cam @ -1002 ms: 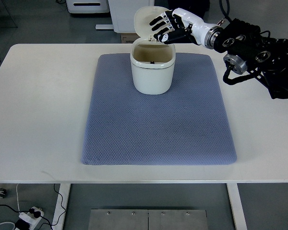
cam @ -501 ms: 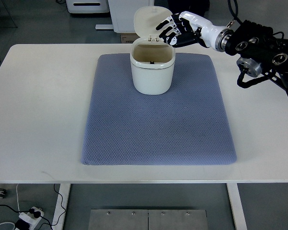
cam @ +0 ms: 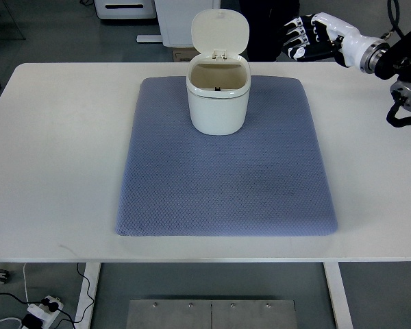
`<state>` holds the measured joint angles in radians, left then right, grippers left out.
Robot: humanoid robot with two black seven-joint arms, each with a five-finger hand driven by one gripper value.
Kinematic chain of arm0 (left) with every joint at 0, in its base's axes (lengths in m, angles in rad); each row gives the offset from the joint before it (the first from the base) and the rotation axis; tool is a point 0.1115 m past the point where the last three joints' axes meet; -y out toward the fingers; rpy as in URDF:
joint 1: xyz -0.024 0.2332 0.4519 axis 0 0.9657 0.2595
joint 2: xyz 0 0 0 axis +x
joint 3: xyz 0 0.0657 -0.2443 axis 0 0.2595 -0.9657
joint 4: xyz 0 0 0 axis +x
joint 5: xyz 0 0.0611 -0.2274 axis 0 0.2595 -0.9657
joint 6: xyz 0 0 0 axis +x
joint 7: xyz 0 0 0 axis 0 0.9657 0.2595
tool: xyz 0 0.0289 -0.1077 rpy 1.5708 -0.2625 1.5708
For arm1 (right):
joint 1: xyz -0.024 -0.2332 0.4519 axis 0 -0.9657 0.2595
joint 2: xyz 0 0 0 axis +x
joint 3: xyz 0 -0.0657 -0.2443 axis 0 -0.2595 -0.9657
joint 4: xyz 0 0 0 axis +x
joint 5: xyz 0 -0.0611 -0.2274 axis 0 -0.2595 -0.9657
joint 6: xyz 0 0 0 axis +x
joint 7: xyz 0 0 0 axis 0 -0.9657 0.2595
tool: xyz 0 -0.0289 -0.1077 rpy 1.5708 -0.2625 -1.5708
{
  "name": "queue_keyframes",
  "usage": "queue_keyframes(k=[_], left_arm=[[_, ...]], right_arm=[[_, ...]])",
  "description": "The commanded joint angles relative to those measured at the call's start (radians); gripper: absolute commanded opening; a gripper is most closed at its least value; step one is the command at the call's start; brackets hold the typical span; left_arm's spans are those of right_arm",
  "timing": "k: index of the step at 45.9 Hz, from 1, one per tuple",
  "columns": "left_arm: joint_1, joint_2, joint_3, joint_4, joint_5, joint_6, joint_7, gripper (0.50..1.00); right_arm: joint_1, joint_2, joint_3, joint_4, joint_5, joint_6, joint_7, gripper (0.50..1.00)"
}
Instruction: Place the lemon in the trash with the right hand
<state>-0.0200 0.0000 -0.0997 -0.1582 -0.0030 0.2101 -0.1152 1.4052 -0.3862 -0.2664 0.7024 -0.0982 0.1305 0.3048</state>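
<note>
Scene: a white table (cam: 55,137) carries a blue-grey mat (cam: 226,185), seen from steeply above.
Trash bin: a small cream trash bin (cam: 218,103) stands upright on the far middle part of the mat, its hinged lid (cam: 220,32) tipped up and back so the mouth is open.
Lemon: no lemon shows on the mat, the table or in the hand; only a small dark spot shows in the shadowed inside of the bin, so whether the lemon lies there cannot be told.
Key relation: the bin lies to the picture's left of the right hand (cam: 309,40) and nearer the camera, well apart from it.
Right hand pose: it hovers beyond the table's far right edge, fingers loosely spread and pointing toward the bin, holding nothing.
Right arm: it enters from the right edge at the top corner, black joints visible.
Left arm: not in view.
Judgement: with the hand empty and clear of the bin, the drop seems done.
</note>
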Motion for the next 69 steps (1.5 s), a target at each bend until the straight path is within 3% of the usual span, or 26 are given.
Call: queue_keyframes(k=[1, 3, 7, 22, 40, 45, 54, 69], left_arm=[[0.0, 0.0, 0.0, 0.0, 0.0, 0.0, 0.0, 1.0], [0.0, 0.0, 0.0, 0.0, 0.0, 0.0, -0.001, 1.0], [0.0, 0.0, 0.0, 0.0, 0.0, 0.0, -0.001, 1.0], [0.0, 0.0, 0.0, 0.0, 0.0, 0.0, 0.0, 1.0], [0.0, 0.0, 0.0, 0.0, 0.0, 0.0, 0.0, 1.0], [0.0, 0.0, 0.0, -0.001, 0.0, 0.0, 0.0, 1.0], [0.0, 0.0, 0.0, 0.0, 0.0, 0.0, 0.0, 1.0], [0.0, 0.0, 0.0, 0.0, 0.0, 0.0, 0.0, 1.0]], right_arm=[[-0.017, -0.011, 0.032, -0.001, 0.0, 0.0, -0.004, 0.899], [-0.028, -0.014, 0.052, -0.001, 0.0, 0.0, -0.006, 0.974], [-0.057, -0.013, 0.107, -0.003, 0.0, -0.005, -0.01, 0.998], [-0.14, -0.008, 0.268, -0.034, 0.0, -0.014, -0.004, 1.0], [-0.331, 0.021, 0.631, -0.087, 0.008, -0.012, -0.003, 1.0], [-0.351, 0.02, 0.69, -0.087, 0.003, -0.002, -0.032, 1.0], [-0.374, 0.043, 0.798, -0.11, 0.005, 0.0, -0.145, 1.0], [-0.442, 0.153, 0.98, -0.158, 0.002, 0.001, -0.135, 1.0]])
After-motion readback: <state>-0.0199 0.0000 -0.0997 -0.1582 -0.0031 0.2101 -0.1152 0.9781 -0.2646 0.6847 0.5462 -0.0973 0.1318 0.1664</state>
